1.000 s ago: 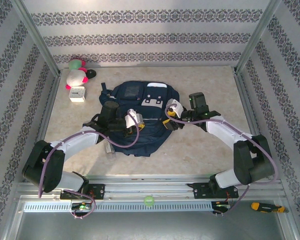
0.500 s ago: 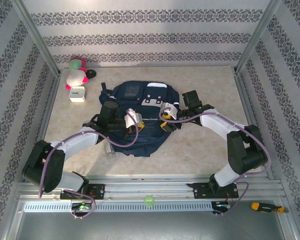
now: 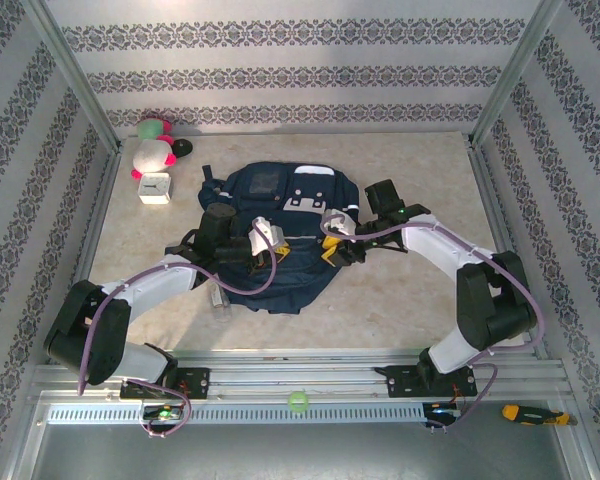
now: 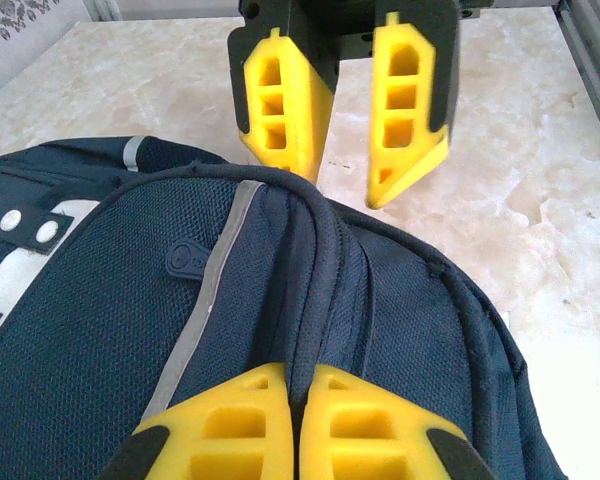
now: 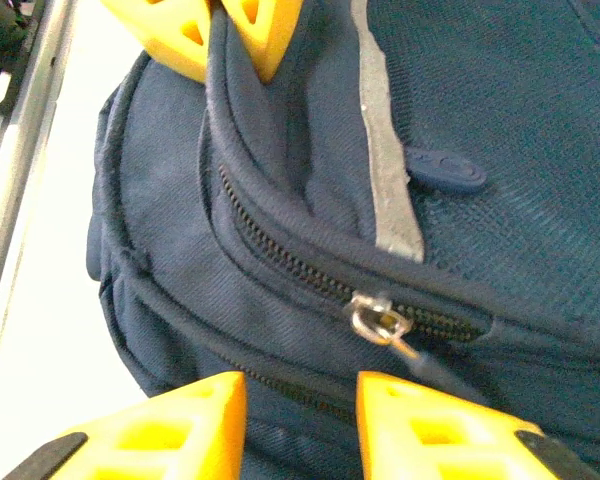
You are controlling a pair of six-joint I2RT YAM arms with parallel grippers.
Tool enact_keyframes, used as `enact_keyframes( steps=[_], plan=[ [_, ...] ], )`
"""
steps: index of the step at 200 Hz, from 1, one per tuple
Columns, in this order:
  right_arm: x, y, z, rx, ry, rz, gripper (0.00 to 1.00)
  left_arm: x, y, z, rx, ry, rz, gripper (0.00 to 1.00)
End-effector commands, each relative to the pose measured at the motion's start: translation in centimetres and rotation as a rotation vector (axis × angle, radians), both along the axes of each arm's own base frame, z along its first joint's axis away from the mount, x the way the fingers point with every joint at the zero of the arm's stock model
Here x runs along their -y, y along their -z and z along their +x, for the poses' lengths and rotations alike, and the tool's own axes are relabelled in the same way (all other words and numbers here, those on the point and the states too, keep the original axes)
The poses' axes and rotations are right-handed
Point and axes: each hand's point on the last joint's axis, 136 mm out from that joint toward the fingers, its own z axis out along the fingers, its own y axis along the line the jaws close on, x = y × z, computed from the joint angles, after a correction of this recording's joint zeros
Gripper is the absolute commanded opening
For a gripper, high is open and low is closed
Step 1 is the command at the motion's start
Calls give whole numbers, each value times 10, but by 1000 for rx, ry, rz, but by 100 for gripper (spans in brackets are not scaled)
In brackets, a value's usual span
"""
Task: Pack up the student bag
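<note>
My left pincer (image 4: 298, 400) is pinched tight on a fold of the student bag (image 3: 285, 280), which lies mid-frame in the top view, and my right pincer (image 5: 300, 420), spread apart, is the near one, just below the zip pull (image 5: 380, 322).

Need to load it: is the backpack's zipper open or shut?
Shut, where visible: the student bag's zipper teeth lie meshed either side of the slider; no opening shows.
</note>
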Motion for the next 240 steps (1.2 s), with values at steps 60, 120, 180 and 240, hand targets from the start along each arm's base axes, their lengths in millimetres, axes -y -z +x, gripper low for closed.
enact_keyframes(
  steps=[60, 120, 180, 240],
  plan=[
    [15, -10, 21, 130, 88, -51, 53, 5, -25, 2, 67, 38, -81, 0],
    [-11, -5, 23, 101, 23, -20, 53, 7, -26, 2, 65, 41, -92, 0],
    [-18, -12, -3, -6, -47, 39, 38, 7, -26, 5, 67, 33, -98, 0],
    [-14, -17, 16, -37, 37, 77, 19, 8, -26, 6, 62, 32, -107, 0]
  ],
)
